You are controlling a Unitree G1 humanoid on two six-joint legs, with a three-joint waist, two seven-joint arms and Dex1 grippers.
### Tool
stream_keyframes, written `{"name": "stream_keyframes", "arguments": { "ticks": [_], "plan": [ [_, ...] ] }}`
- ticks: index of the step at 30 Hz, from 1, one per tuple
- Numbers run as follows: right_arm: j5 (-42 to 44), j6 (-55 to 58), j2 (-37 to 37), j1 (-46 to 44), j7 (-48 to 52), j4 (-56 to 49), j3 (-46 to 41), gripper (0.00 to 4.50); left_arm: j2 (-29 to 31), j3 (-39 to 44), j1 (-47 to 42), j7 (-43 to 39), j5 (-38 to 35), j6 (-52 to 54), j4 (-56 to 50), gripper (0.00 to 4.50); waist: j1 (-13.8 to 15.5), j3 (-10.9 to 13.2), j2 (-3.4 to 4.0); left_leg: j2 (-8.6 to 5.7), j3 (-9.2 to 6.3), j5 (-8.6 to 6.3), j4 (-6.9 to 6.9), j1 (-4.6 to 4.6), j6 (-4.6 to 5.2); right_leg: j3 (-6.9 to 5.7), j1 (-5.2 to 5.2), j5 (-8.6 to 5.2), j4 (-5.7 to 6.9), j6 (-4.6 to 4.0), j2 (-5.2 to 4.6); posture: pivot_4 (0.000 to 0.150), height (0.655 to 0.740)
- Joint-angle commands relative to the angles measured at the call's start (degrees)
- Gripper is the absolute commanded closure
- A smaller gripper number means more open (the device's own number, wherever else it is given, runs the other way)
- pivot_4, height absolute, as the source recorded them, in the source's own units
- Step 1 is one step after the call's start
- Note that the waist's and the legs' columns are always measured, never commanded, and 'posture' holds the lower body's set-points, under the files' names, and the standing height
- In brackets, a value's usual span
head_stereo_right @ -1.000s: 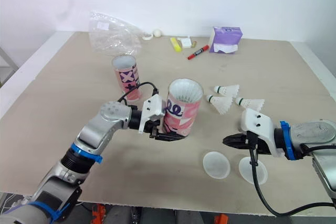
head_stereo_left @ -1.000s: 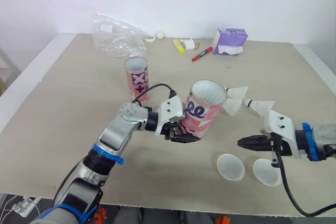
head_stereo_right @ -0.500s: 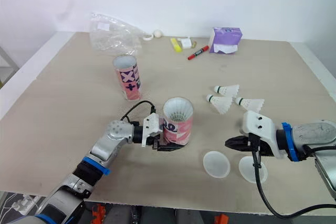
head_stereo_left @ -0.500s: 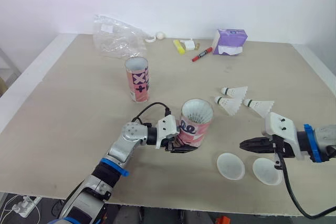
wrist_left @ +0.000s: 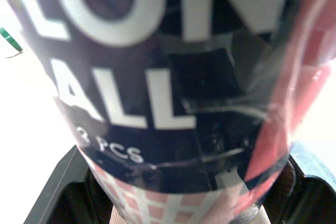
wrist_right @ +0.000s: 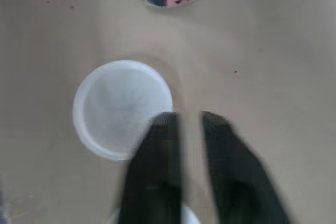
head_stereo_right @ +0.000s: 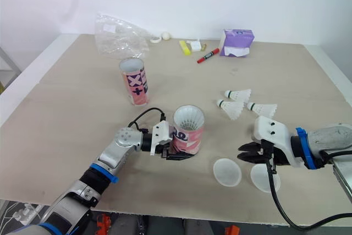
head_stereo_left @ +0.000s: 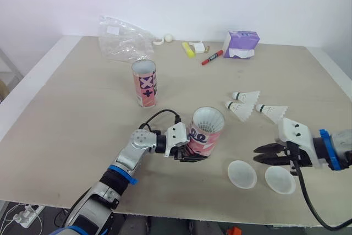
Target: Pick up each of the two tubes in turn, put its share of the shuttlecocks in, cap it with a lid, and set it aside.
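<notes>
Nearest, two lids point(head_stereo_left: 242, 174) lie flat. The right gripper point(head_stereo_left: 258, 153) hovers just above them, jaws slightly parted, empty. The left gripper point(head_stereo_left: 187, 150) clamps the tube point(head_stereo_left: 207, 131), upright on the worktop point(head_stereo_left: 82, 108). Recommended: hold the tube steady and pinch one lid's rim squarely. Shuttlecocks point(head_stereo_left: 241, 109) lie beyond.

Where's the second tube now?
The second tube stands upright left of centre in the left eye view, beyond the held tube in the left claw.

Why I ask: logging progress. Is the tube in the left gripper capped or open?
Open: the tube in the left gripper shows its uncovered mouth, and both lids lie on the table.
</notes>
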Motion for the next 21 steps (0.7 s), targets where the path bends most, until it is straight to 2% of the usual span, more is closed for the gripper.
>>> {"name": "stream_keyframes", "arguments": {
  "ticks": [1,4,5,18,21],
  "plan": [
    [0.2,3.0,0.3,-2.4,-3.2,-4.0,2.8,1.67,0.4,-0.9,0.3,-0.4,1.0,0.5,1.2,1.29,0.0,0.0,0.01,0.01,0.0,0.0,0.0,0.0,0.0,-0.01,0.0,-0.01,0.0,-0.01,0.01,0.15,0.74],
    [-0.3,5.9,1.4,-4.8,-6.5,-5.1,5.9,0.19,0.3,-0.9,0.2,-0.5,1.0,0.8,1.1,1.29,0.0,0.0,0.02,0.01,0.01,0.0,0.01,0.0,0.0,0.0,-0.01,-0.02,0.0,-0.05,0.0,0.15,0.74],
    [-0.6,6.7,1.5,-5.4,-7.3,-5.4,6.9,0.07,0.3,-0.9,0.1,-0.5,0.9,1.0,1.1,1.29,0.0,0.0,0.01,0.0,0.01,0.0,0.01,0.0,0.0,0.0,-0.01,-0.05,0.0,-0.1,-0.01,0.15,0.74],
    [-3.2,15.5,1.3,-10.6,-14.7,-8.1,16.1,0.07,0.4,-1.2,0.6,-1.0,1.3,1.7,1.9,1.29,0.0,0.0,0.04,0.03,0.0,0.0,-0.01,-0.01,0.0,-0.02,-0.03,-0.07,0.0,-0.14,0.0,0.15,0.74],
    [-3.4,16.3,1.0,-11.1,-14.8,-9.0,17.5,0.88,0.4,-1.3,0.5,-0.9,1.3,1.7,1.9,1.29,0.0,0.0,0.04,0.04,0.0,0.0,-0.01,-0.01,0.0,-0.03,-0.03,-0.11,0.0,-0.2,0.0,0.15,0.74]
  ]
}}
